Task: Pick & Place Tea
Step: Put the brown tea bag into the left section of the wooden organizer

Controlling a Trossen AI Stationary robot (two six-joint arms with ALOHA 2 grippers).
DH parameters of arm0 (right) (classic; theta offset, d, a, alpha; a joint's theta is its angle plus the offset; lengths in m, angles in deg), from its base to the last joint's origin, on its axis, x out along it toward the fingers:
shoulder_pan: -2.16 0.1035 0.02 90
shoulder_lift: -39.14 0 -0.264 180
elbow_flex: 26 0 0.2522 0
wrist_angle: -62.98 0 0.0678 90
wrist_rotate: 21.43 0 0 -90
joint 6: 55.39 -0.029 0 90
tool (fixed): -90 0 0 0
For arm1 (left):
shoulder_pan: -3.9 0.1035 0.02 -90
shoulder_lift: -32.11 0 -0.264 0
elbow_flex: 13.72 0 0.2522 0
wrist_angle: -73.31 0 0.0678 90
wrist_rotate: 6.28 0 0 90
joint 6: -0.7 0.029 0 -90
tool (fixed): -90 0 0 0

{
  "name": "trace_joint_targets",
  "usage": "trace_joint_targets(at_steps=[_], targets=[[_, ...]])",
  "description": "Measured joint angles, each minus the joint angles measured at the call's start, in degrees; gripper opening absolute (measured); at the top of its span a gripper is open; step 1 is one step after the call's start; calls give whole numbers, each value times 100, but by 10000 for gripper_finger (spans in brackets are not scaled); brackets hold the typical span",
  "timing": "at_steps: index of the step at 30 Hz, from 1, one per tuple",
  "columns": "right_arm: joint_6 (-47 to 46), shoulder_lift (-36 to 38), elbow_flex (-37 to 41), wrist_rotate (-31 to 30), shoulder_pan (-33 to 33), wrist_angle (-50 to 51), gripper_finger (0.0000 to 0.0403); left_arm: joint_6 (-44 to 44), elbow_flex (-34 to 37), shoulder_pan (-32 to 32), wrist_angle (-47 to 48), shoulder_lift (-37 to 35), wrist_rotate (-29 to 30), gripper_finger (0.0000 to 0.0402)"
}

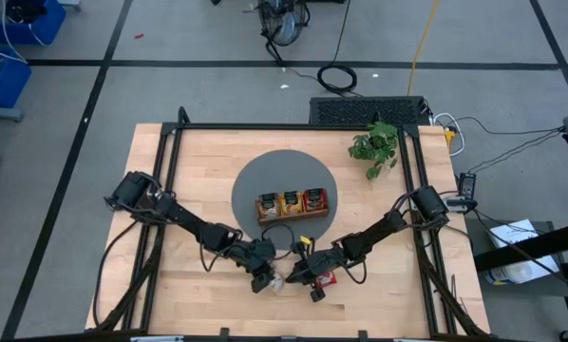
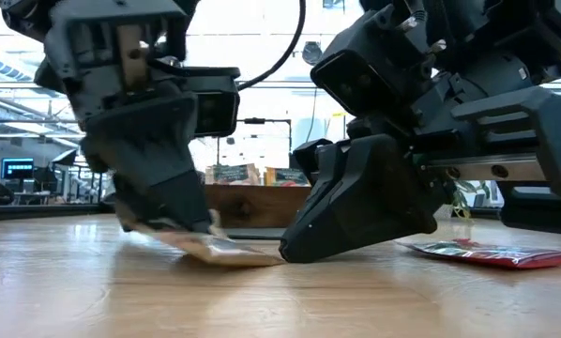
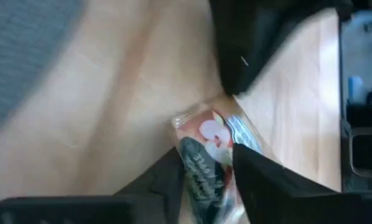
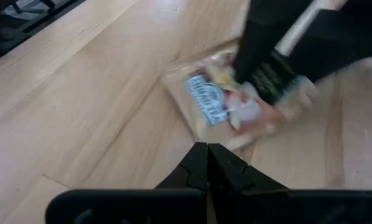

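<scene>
A pale tea sachet (image 3: 206,163) printed with a fruit picture is caught between the partly closed fingers of the left claw (image 1: 265,281) at the near edge of the table (image 1: 198,161); in the low view one corner is lifted while the far edge lies on the wood, touching the tip of the right claw (image 2: 295,252). The right claw is fully shut, empty, and set low against that edge. A red sachet (image 2: 482,253) lies flat just beside the right arm. More sachets stand in the three-compartment wooden tray (image 1: 292,203) on a grey round mat (image 1: 255,171) at the middle of the table.

The grip is judged to be thin: only a strip of the sachet sits between the fingers, so it could slide out or fold when raised. The shut right claw could pin the sachet's far edge, and a tear or a dragged packet could follow. With both arms so close together, a bump between them is possible.

The surface is light wood in a black frame, with a green plant (image 1: 376,145) at the far right. Beyond, a grey floor with cables and bright windows are seen.
</scene>
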Motion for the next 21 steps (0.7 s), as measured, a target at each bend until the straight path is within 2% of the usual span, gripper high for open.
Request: trace_joint_targets(at_steps=[4, 10, 18, 21], targets=[[-17, -2, 0, -98, -2, -16, 0, 337, 9, -64, -80, 17, -118, 90], [9, 10, 2, -324, 6, -84, 0, 903, 15, -62, -91, 17, 25, 10], [134, 598, 24, -387, 122, -77, 4, 1600, 28, -116, 4, -201, 224, 4], [286, 980, 63, -382, 226, 49, 15, 1979, 13, -180, 229, -577, 573, 3]])
